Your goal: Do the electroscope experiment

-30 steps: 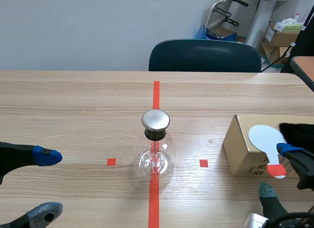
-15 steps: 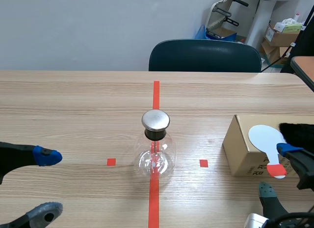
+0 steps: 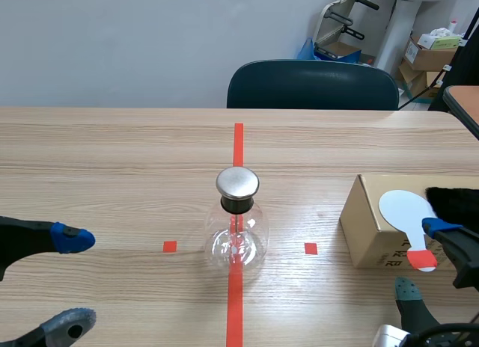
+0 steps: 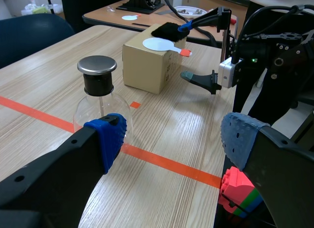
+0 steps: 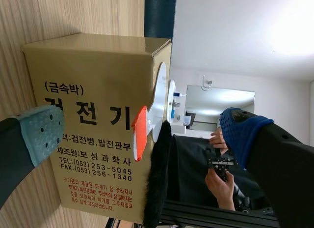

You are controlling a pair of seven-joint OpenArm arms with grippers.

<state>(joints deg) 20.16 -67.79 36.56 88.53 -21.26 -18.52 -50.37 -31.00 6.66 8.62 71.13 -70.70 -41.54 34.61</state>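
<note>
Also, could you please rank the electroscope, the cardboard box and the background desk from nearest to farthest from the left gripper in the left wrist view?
1. The electroscope, just ahead of the open left gripper.
2. The cardboard box, beyond the electroscope.
3. The background desk, farthest back, behind the box.

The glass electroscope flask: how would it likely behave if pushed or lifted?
Probably fragile: the flask looks like thin clear glass. Its smooth rounded body may slip in a grip. The metal cap sits high on a narrow neck, so a push there might tip it rather than slide it.
</note>
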